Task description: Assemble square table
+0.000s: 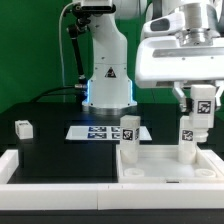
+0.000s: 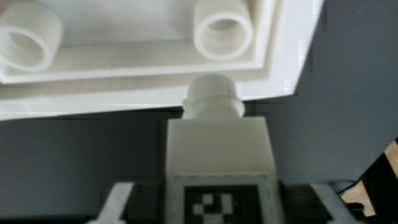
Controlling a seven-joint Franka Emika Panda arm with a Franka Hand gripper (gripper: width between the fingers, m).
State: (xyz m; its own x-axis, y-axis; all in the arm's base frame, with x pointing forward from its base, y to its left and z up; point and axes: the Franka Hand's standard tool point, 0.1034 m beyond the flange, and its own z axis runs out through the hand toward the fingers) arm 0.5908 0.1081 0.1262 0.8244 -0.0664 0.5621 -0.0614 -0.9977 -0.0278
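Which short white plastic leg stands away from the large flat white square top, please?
The leg at the exterior view's far left, alone on the black table; the rest are at the top.

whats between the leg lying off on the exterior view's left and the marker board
Nothing; the exterior view shows only bare black table between the loose leg and the marker board.

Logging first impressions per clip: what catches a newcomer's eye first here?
The gripper, at the exterior view's right, clamps a short white tagged plastic leg, its tip toward the rim of the large flat white square plastic tabletop. Another white leg stands upright at the tabletop's edge.
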